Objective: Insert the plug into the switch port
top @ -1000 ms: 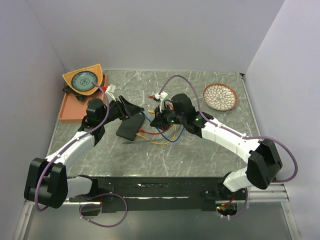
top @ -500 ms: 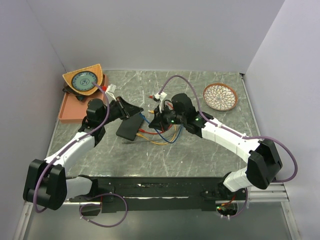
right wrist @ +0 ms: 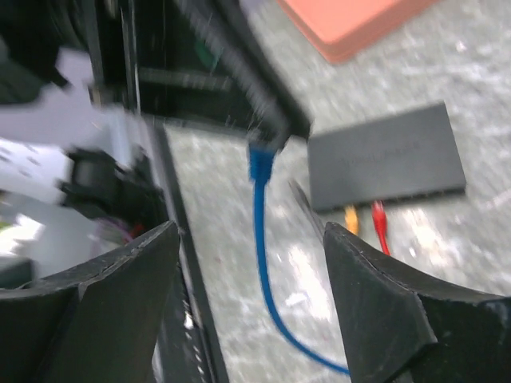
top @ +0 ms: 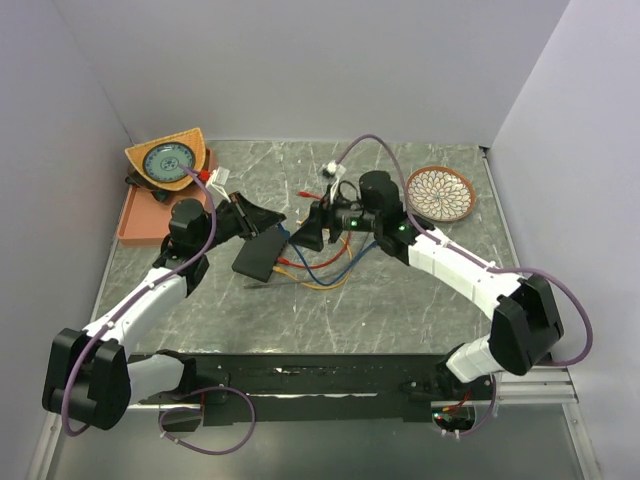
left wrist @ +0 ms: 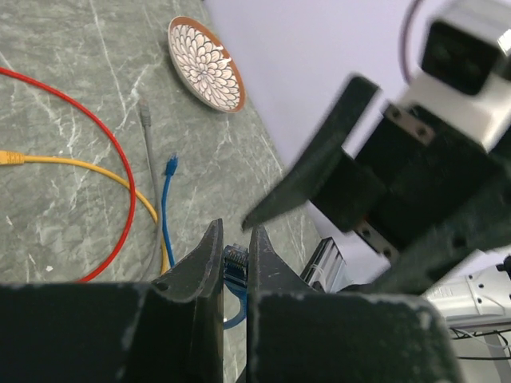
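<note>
One plug (left wrist: 235,260) nipped in left tool (left wrist: 234,233), right tool (right wrist: 251,235) agape

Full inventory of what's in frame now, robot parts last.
switch: 1, matte black, table centre-left
red cable: 1, red, runs from switch
yellow cable: 1, yellow, runs from switch
grey cable: 1, grey, loose on table
blue cable: 1, blue, plug in left gripper
plate: 1, white-brown pattern, far right
tray: 1, orange, far left
dial wedge: 1, orange, teal face, far-left corner
left gripper: shut on blue cable
right gripper: open, facing it
</note>
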`<state>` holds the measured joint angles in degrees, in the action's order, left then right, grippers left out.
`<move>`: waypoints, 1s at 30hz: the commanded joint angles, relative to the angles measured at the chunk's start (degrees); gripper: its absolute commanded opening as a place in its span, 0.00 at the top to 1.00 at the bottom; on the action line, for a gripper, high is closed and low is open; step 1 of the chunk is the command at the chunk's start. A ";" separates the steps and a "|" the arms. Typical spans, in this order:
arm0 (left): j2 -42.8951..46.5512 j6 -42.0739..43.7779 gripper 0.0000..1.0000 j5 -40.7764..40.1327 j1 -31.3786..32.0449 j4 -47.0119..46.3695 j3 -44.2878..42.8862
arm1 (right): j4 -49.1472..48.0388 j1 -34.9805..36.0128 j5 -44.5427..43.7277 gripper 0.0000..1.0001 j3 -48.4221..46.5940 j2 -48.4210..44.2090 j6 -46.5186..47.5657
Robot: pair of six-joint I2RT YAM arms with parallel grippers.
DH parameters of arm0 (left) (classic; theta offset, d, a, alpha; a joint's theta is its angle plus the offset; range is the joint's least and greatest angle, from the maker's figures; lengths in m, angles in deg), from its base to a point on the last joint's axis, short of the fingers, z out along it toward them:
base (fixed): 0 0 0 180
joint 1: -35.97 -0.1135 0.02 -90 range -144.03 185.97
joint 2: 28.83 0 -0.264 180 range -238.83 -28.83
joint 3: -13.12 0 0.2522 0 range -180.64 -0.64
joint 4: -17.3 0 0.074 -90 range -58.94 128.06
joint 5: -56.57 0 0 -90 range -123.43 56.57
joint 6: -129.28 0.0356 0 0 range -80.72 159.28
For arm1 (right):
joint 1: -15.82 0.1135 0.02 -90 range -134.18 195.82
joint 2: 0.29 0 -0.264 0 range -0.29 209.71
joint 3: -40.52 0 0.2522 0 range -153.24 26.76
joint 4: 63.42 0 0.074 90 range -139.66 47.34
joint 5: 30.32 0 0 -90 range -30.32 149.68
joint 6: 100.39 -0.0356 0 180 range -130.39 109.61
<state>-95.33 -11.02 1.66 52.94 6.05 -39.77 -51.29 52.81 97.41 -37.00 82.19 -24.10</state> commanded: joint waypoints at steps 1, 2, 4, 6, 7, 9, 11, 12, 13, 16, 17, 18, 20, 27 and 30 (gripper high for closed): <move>2.16 1.61 0.99 0.59 0.78 -2.23 -1.21 | -15.84 -3.50 11.73 0.19 -1.98 3.65 -12.98; 2.25 1.53 0.99 0.68 0.87 -2.23 -1.29 | -17.17 -3.77 12.70 0.19 -2.06 5.13 -15.53; 2.34 1.52 0.99 0.85 1.04 -2.23 -1.56 | -19.72 -3.86 14.82 0.20 -3.11 6.46 -17.22; 2.60 1.70 0.99 0.77 1.22 -1.88 -1.65 | -21.92 -3.86 16.66 0.21 -3.55 8.22 -19.68; 2.69 1.70 0.99 0.51 1.22 -1.79 -1.65 | -23.06 -3.95 17.02 0.24 -3.99 8.57 -20.29; 3.04 1.88 0.99 0.24 1.22 -1.44 -1.73 | -23.51 -3.86 17.46 0.26 -4.35 9.72 -21.18; 3.04 1.96 0.99 0.15 1.22 -1.26 -1.82 | -24.30 -3.86 17.90 0.30 -4.70 10.33 -21.96; 3.04 1.96 0.99 0.24 1.22 -1.18 -1.91 | -24.73 -3.86 18.07 0.31 -4.61 10.42 -22.23; 2.96 1.96 0.99 0.24 1.22 -1.18 -1.91 | -25.26 -3.77 18.34 0.35 -4.44 10.51 -22.49; 2.95 1.96 0.99 0.24 1.22 -1.09 -2.08 | -25.62 -3.77 18.34 0.41 -4.26 10.77 -22.94; 2.95 1.96 0.99 0.24 1.22 -1.09 -2.09 | -25.53 -3.77 18.60 0.43 -4.43 10.86 -22.94; 2.95 1.96 0.99 0.24 1.22 -1.18 -2.00 | -25.70 -3.68 18.78 0.44 -4.26 11.04 -23.11; 2.87 1.88 0.99 0.33 1.22 -1.26 -2.09 | -25.44 -3.68 19.04 0.49 -4.61 11.48 -23.11; 3.04 1.79 0.99 0.42 1.22 -1.26 -2.44 | -23.42 -2.98 18.25 0.50 -4.79 11.83 -21.62; 3.66 1.70 0.99 0.24 1.22 -1.09 -2.44 | -23.07 -2.89 17.64 0.50 -4.44 11.83 -21.35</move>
<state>-93.91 -9.88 1.66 53.95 6.62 -39.79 -72.97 49.40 115.25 -39.23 93.27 -46.53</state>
